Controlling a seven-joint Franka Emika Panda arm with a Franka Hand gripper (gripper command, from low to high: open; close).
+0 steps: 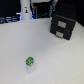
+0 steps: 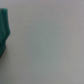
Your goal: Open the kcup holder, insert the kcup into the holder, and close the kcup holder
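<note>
The kcup holder (image 1: 62, 24) is a black boxy drawer unit with light handle marks on its front. It stands at the back on the exterior view's right with its drawers shut. The kcup (image 1: 30, 61), a tiny pod with a green foil top, sits alone on the white table (image 1: 55, 60) near the front, left of centre and far from the holder. The gripper's fingers show at the top of the exterior view, left of the holder. The wrist view is blurred and shows only a pale surface (image 2: 50, 45) and a dark teal shape (image 2: 4, 30) at one edge, which is likely a finger pad.
A white bottle-like object (image 1: 26, 11) stands at the back on the exterior view's left. Dark and blue clutter (image 1: 7, 20) lines the back edge beside it. Dark equipment (image 1: 42, 6) stands behind the table.
</note>
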